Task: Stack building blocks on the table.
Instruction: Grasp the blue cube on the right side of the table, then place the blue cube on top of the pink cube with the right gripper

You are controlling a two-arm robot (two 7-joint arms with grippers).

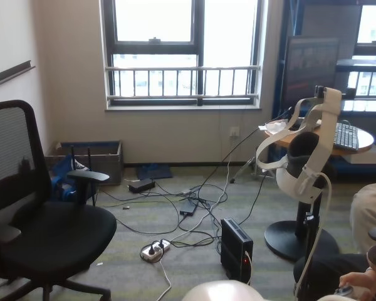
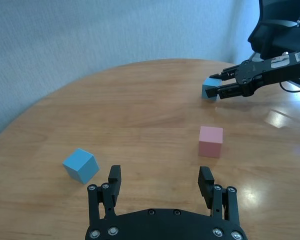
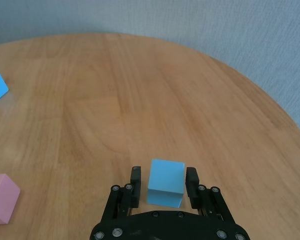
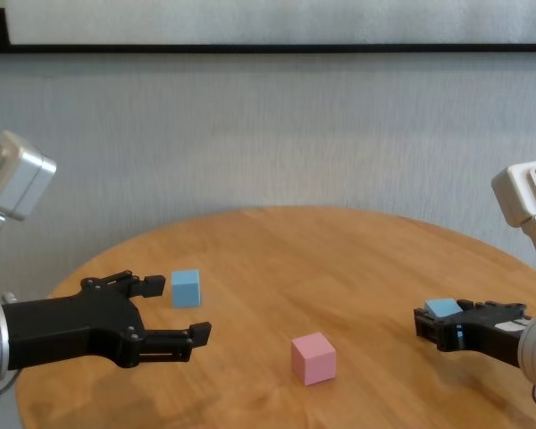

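On the round wooden table [image 4: 339,259] stand three building blocks. My right gripper [image 3: 163,172] is low at the table's right side, its jaws drawn in around a light blue block [image 3: 165,182] that rests on the wood. One finger is against the block and a thin gap shows at the other. The chest view shows the same right gripper [image 4: 426,323] and block [image 4: 442,307]. The pink block [image 4: 314,357] sits in the middle near the front. My left gripper [image 4: 179,308] hovers open and empty, just in front of the other light blue block [image 4: 185,288].
A grey wall runs behind the table's far edge. The head view looks past the table into the room: a black office chair [image 1: 44,219], cables and a power strip on the floor, a headset stand [image 1: 304,163].
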